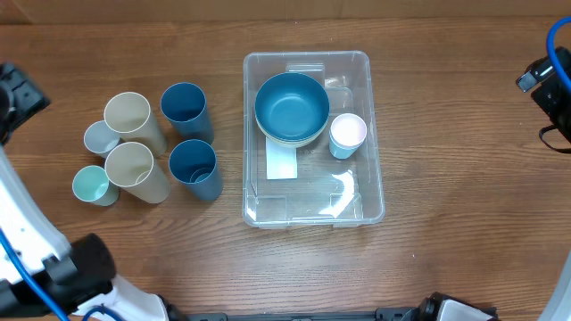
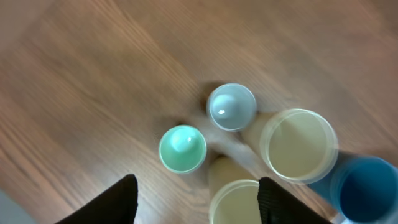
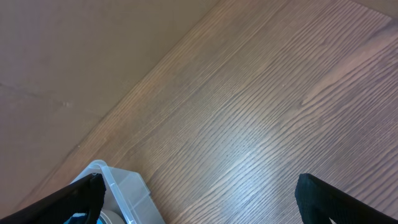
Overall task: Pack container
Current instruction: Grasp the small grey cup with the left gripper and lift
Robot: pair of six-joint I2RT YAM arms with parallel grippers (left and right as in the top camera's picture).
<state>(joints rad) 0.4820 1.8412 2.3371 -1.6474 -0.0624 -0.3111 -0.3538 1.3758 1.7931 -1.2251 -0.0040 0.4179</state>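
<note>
Clear plastic container (image 1: 308, 203): likely light, stiff, slick-walled, best pinched at rim; left gripper (image 2: 198, 190) and right gripper (image 3: 199, 190) spread, empty.

Left hand (image 2: 198, 202): you see its fingers parted, nothing between them, facing down.
Right hand (image 3: 202, 199): you see its fingers spread wide, empty.
Left arm (image 1: 27, 223): at overhead view's left edge.
Right arm (image 1: 546, 76): at its right edge.
</note>
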